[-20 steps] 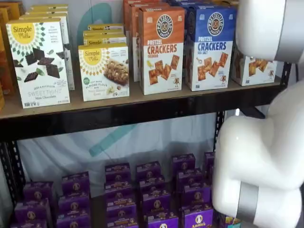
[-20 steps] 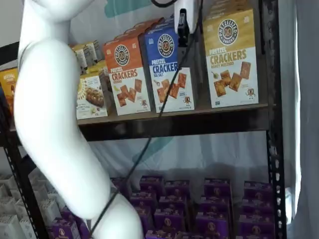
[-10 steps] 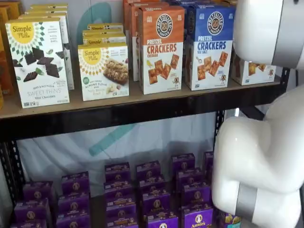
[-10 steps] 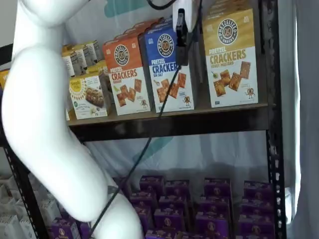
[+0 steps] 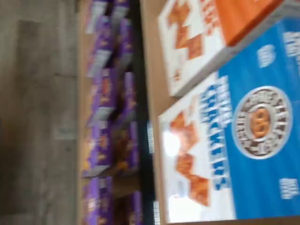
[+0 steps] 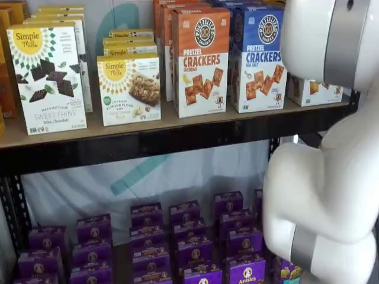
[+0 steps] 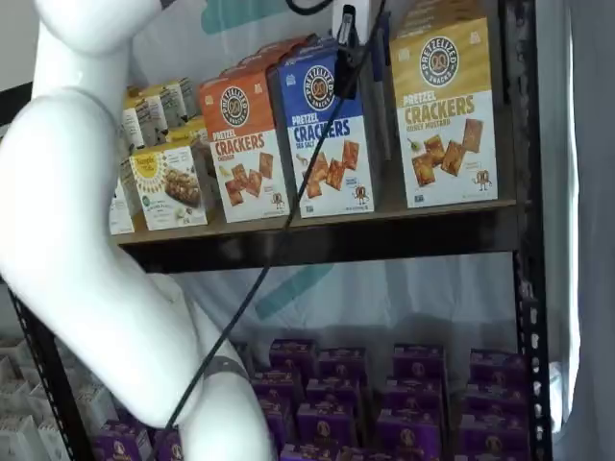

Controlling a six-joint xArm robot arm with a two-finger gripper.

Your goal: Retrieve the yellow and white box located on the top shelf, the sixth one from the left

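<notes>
Now the yellow box [image 7: 446, 110] stands upright at the right end of the top shelf [image 7: 384, 233], long axis vertical, printed face toward the cameras, just beside the blue box [image 7: 325, 134]. I judge it a light, stiff carton with slick faces that would dent under a hard squeeze, so I would pinch its narrow sides high up, near the yellow band. My gripper [image 7: 346, 53] hangs before the blue box's top; my fingers [image 7: 344, 72] show side-on, so I cannot tell whether they are apart. The orange box [image 6: 201, 59] stands further left.
</notes>
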